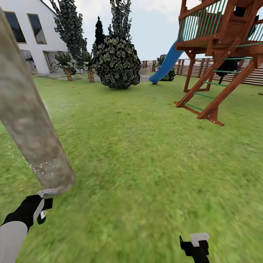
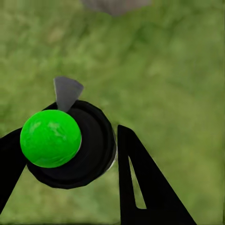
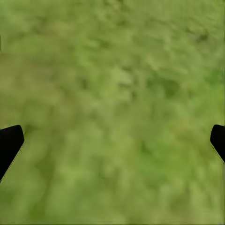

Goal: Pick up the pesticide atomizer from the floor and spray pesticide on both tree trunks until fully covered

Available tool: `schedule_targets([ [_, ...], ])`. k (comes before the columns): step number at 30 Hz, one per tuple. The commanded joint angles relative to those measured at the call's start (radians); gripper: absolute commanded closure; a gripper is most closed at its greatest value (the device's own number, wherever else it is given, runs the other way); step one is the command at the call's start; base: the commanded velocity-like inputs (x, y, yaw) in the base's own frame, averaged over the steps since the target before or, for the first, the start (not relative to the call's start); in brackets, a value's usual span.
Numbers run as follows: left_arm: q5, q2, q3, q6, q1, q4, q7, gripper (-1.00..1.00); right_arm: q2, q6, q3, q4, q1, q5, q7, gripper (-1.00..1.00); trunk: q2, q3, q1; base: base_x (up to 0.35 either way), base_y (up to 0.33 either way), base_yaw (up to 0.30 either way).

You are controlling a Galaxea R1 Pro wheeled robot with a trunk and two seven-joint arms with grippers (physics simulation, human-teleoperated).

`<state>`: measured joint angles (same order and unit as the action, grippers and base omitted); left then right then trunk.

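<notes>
A thick, mottled grey-tan tree trunk [image 1: 33, 128] slants across the left of the head view, with pale specks low on its bark. My left gripper [image 1: 41, 209] is just below the trunk's base, by the lawn. The left wrist view has that gripper [image 2: 84, 129] shut on the pesticide atomizer [image 2: 70, 145], a black round body with a bright green ball and a grey nozzle pointing toward the trunk. My right gripper [image 1: 195, 244] hangs low at the right; its fingers [image 3: 9, 143] stand wide open over bare grass. The second tree is out of view.
A wooden play tower [image 1: 223, 54] with a blue slide [image 1: 166, 64] stands at the right. A round dark bush [image 1: 117, 62], short palms [image 1: 67, 65], a white house [image 1: 29, 33] and a slat fence [image 1: 193, 65] lie beyond. Open lawn [image 1: 146, 157] stretches ahead.
</notes>
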<state>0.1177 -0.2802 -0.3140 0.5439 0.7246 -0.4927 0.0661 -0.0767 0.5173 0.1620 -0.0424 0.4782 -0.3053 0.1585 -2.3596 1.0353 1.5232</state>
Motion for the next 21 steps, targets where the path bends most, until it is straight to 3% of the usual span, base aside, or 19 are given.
schedule_targets([
  [1,0.01,0.002,-0.005,0.004,0.001,-0.001,-0.004,1.0,0.0,0.002,0.007,0.001,0.0,-0.011,0.004,-1.0,0.0,0.001,0.0,0.104,-0.182,0.271],
  [12,0.008,0.014,-0.007,0.004,0.001,0.004,-0.008,1.0,0.0,0.002,0.007,0.001,0.0,-0.011,0.004,-1.0,0.0,0.001,0.0,0.015,-0.015,0.274],
  [21,-0.016,0.018,-0.005,0.004,0.001,0.005,-0.008,1.0,0.0,0.002,0.007,0.001,0.0,-0.011,0.004,-1.0,0.0,0.001,0.0,0.14,-0.221,0.022],
])
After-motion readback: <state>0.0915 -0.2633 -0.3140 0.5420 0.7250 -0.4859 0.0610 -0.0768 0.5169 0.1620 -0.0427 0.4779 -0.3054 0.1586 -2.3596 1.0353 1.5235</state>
